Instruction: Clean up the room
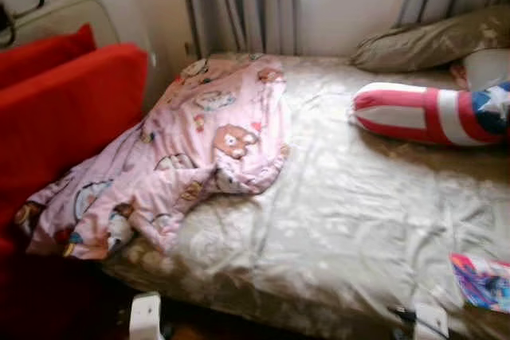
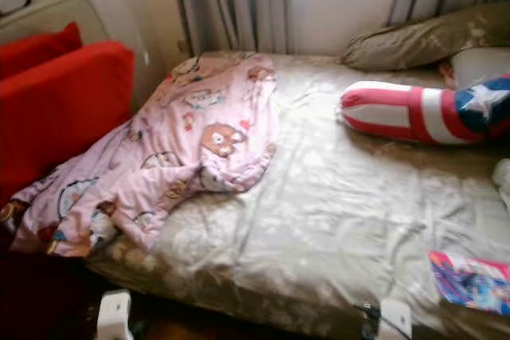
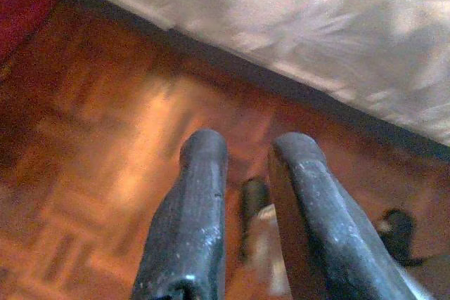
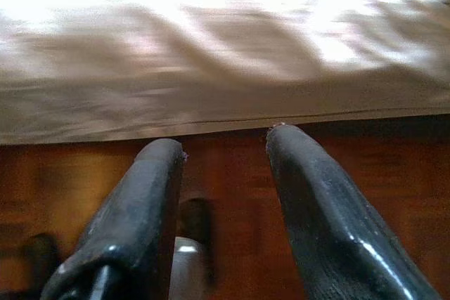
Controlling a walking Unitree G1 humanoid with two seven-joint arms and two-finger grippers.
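A crumpled pink cartoon-print blanket (image 1: 183, 157) lies on the left part of the bed (image 1: 343, 220), and its lower end hangs over the near left corner. On the right sits a red, white and blue striped cushion (image 1: 434, 113) with a star. A colourful booklet (image 1: 482, 280) rests at the bed's near right edge. My left gripper (image 3: 249, 149) hangs low over the parquet floor (image 3: 91, 138) beside the bed, open and holding nothing. My right gripper (image 4: 225, 142) is open too, low and pointing at the bed's side (image 4: 211, 89).
A red sofa (image 1: 64, 117) stands close against the bed's left side. An olive pillow (image 1: 430, 41) and a pale one (image 1: 486, 65) lie at the far right, below grey curtains (image 1: 239, 5) and a window. The beige sheet is rumpled.
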